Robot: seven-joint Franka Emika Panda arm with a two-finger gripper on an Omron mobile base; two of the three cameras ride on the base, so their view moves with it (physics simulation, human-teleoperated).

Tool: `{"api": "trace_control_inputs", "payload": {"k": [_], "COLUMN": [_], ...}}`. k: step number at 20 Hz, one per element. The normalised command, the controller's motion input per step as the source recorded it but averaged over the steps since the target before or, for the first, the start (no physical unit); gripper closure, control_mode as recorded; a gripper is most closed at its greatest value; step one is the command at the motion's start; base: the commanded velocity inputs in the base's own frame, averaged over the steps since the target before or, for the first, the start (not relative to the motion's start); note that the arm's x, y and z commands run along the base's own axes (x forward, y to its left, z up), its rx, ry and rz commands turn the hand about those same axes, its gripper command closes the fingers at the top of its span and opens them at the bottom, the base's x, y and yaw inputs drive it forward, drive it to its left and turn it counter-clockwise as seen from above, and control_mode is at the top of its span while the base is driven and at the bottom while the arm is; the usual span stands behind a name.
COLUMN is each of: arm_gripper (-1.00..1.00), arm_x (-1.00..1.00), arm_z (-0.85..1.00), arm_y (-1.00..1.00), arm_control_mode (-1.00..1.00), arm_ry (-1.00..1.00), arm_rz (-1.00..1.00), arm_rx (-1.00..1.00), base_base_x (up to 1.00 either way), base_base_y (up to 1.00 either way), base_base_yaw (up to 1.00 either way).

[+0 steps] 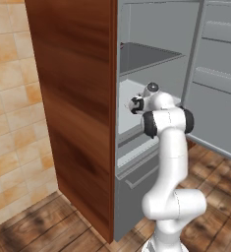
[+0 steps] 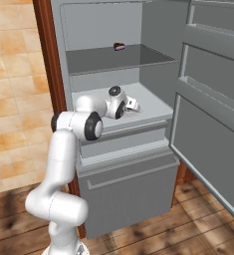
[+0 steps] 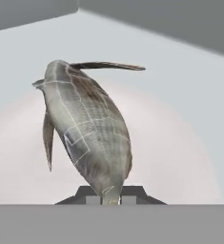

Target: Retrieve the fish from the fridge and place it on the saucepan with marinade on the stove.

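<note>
The fridge [image 2: 128, 194] stands open, and my arm reaches onto its middle shelf [image 2: 153, 107]. The greyish-brown fish [image 3: 89, 128], with dark marks and thin fins, fills the hand view against the pale fridge interior [image 3: 180, 157]. My gripper [image 3: 110, 199] is shut on the fish's near end, with its dark fingertips [image 3: 92, 196] pressed against both sides. From the base, my gripper [image 2: 133, 106] sits low over the shelf. The saucepan, marinade and stove are out of view.
The fridge door [image 2: 213, 114], with its shelves, is swung wide on the right. A small dark and pink item [image 2: 119, 47] rests on the upper shelf. The brown wood side panel [image 1: 77, 98] walls in the left. The bottom drawer's handle [image 2: 133, 177] juts out below my arm.
</note>
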Motion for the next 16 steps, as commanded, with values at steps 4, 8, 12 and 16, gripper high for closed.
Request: {"api": "trace_control_inputs", "payload": {"k": [4, 8, 12, 16], "arm_gripper": [1.00, 1.00, 1.00, 1.00], "arm_x": [-0.39, -0.60, -0.71, -0.74], "arm_z": [0.18, 0.24, 0.25, 0.28], "arm_y": [-0.32, -0.42, -0.39, -0.41], "arm_control_mode": [-1.00, -1.00, -1.00, -1.00], "arm_ry": [-0.07, -0.15, -0.15, -0.14], "arm_rz": [-0.05, -0.05, -0.08, -0.07], "arm_rx": [0.05, 0.08, 0.07, 0.07], "base_base_x": [0.00, 0.00, 0.00, 0.00], "base_base_y": [0.00, 0.00, 0.00, 0.00], "base_base_yaw": [0.00, 0.00, 0.00, 0.00]}}
